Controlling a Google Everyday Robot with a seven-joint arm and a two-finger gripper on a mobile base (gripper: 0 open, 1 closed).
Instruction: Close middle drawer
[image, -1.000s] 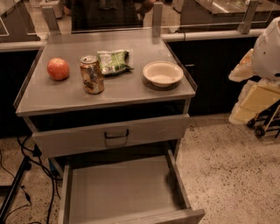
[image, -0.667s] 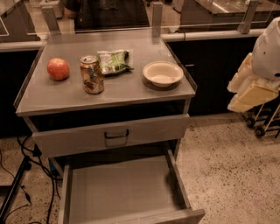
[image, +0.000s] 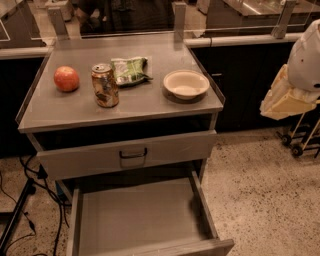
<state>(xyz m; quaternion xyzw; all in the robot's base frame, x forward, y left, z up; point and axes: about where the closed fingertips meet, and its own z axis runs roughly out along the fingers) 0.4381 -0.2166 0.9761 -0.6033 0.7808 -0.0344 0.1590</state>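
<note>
The middle drawer (image: 142, 215) is pulled far out at the bottom of the view. Its long grey tray is bare, and its low front (image: 170, 248) is cut off by the lower edge, so its handle is hidden. Above it the taller-fronted drawer (image: 132, 155) with a black handle stands slightly out. My gripper (image: 284, 98), a cream-coloured part under the white arm shell (image: 306, 55), hangs at the right edge. It is well to the right of the cabinet, well above the height of the cabinet top, and touches nothing.
On the cabinet top (image: 150, 102) lie a red apple (image: 66, 78), a drink can (image: 105, 85), a green chip bag (image: 130, 70) and a white bowl (image: 186, 83). Cables (image: 30, 200) run on the floor at the left. A wheeled cart (image: 302, 142) stands at the right.
The arm at the right edge has hardly moved, but its gripper has closed. The drawers and the things on top have not moved.
</note>
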